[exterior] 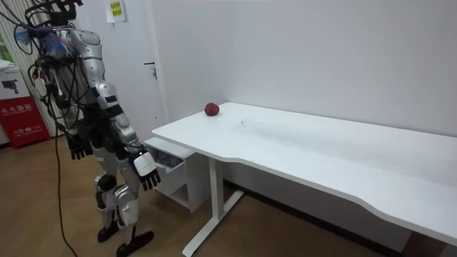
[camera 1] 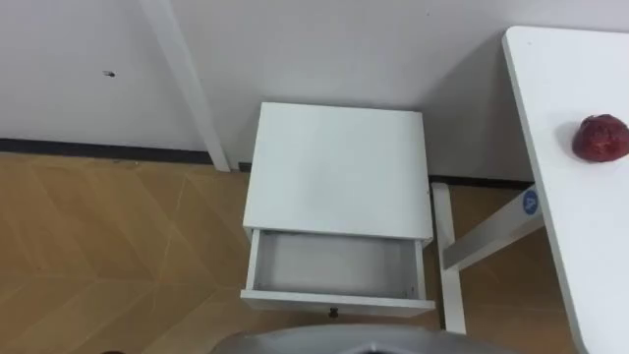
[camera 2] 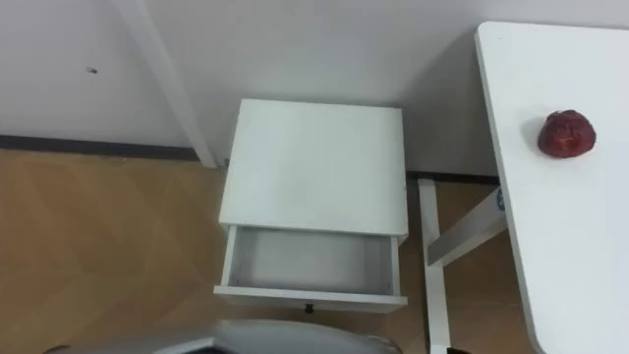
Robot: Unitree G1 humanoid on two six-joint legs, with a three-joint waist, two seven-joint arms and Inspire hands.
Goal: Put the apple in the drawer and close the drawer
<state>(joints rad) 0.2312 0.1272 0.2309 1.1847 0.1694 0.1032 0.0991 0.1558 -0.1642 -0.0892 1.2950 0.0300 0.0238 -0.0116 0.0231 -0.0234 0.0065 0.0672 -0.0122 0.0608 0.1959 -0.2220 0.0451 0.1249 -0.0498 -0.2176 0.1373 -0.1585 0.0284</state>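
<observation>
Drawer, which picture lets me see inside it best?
Left eye view: it looks straight down into the open drawer, whole and empty. The right eye view shows nearly the same. The room view shows it side-on by the robot, inside hard to see.

Red box bears white characters; yellow wall notice unreadable.

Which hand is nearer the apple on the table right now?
Right. The right hand hangs by the open drawer, below and to the room view's left of the apple; the left hand hangs at the robot's other side, further from it.
</observation>
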